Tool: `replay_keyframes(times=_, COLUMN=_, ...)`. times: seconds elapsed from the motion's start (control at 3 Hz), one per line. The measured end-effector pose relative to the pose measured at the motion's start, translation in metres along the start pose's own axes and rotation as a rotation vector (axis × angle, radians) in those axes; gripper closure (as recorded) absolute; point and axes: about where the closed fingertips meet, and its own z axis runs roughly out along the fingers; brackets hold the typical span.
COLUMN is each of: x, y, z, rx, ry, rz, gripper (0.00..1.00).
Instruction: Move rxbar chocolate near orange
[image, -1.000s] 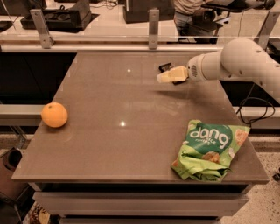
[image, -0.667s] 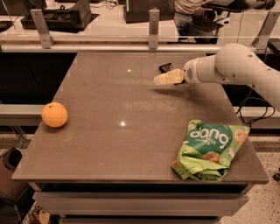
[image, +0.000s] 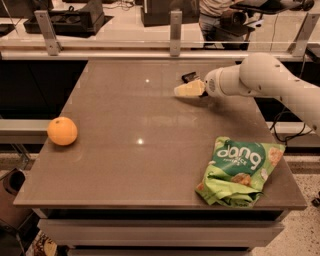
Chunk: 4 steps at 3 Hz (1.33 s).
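The orange (image: 62, 131) sits on the table near its left edge. The rxbar chocolate (image: 189, 77), a small black bar, lies on the table at the far right, partly hidden behind my gripper. My gripper (image: 186, 90) is cream-coloured, points left and hangs low over the table just in front of the bar. I cannot tell whether it touches the bar. The white arm (image: 265, 77) reaches in from the right.
A large green "dang" snack bag (image: 240, 169) lies near the table's front right corner. A metal rail with upright posts (image: 175, 35) runs behind the brown table (image: 130, 170). The table's front edge is near the bottom of the view.
My gripper has moved slightly left and toward the front of the table. The black bar, the orange and the green bag have not moved.
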Motion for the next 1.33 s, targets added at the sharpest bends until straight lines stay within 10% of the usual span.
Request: replay_keyframes(times=1.33, x=-0.0039, y=0.0009, z=-0.0022, rx=-0.001, ry=0.000, rz=0.000, gripper=1.00)
